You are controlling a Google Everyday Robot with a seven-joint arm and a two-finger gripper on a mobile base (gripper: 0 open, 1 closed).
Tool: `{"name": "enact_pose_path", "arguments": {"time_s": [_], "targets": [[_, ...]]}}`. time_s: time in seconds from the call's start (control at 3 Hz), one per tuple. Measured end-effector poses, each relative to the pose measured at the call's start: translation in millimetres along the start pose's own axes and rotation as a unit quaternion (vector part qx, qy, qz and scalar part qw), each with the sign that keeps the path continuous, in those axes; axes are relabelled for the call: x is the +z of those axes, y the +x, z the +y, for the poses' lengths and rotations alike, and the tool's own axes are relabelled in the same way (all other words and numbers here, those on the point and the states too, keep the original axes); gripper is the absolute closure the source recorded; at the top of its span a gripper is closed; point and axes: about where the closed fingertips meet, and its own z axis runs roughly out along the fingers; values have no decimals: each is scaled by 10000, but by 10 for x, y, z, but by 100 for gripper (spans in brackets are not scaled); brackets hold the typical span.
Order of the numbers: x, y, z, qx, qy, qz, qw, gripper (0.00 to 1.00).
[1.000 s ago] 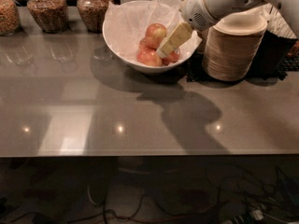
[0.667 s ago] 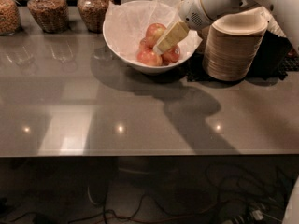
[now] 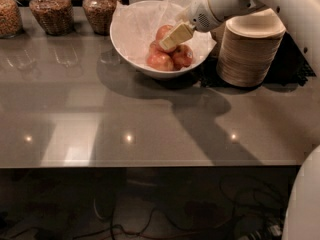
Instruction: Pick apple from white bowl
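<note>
The round, red-blushed apple (image 3: 161,31) with a paler side tops the pile in the smooth, wide white bowl (image 3: 145,70) lined with crinkled tissue. The cream, blocky gripper (image 3: 169,41) reaches into the bowl at the apple's right side; it is partly open.

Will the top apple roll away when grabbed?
Likely: the apple is round, perched on other apples, so a nudge from the pincer over the white bowl may roll it. It looks firm; the tissue should catch it.

Gripper (image 3: 168,42) above apple (image 3: 161,32) in bowl (image 3: 124,43), bowl stack (image 3: 247,56) right, jars (image 3: 51,12) behind-left, on table (image 3: 150,119)
</note>
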Motion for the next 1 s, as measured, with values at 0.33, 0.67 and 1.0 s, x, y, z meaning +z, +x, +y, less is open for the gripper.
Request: {"name": "enact_pose_path", "arguments": {"time_s": [0.33,0.67,1.0], "targets": [[101,39,14,1,-48,87,10000,26],[201,99,26,14,-83,196,9998,22],[281,172,25,64,-100,294,9995,34]]}}
